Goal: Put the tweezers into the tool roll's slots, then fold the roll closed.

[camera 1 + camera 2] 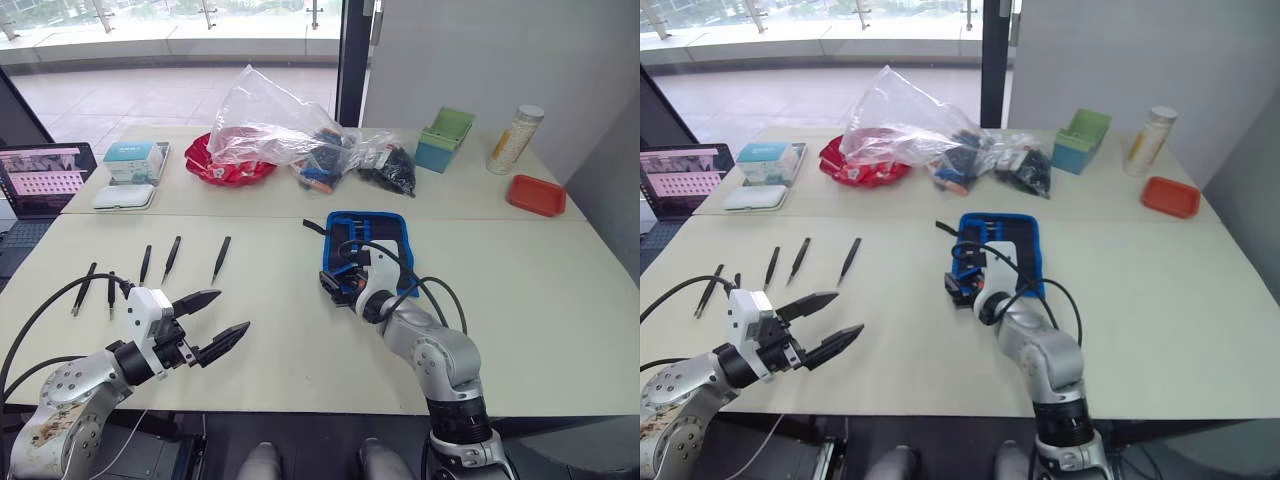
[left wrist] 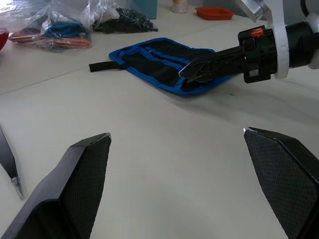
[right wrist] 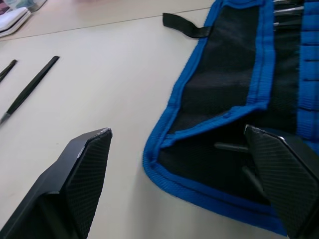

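Meanwhile right hand point(image 3: 179, 164), fingers apart, over tool roll point(image 1: 370, 240) near edge; tweezers point(image 1: 220, 259) just beyond left hand point(image 1: 215, 325), fingers apart.

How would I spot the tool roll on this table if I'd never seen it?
Look at the near table, in its middle, just ahead of the robot's right hand. The tool roll lies open there, a flat black fabric pouch. Its bright blue border sets it apart from the slim black tweezers farther left.

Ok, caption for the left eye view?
Open left gripper near five tweezers; open right gripper at the tool roll.
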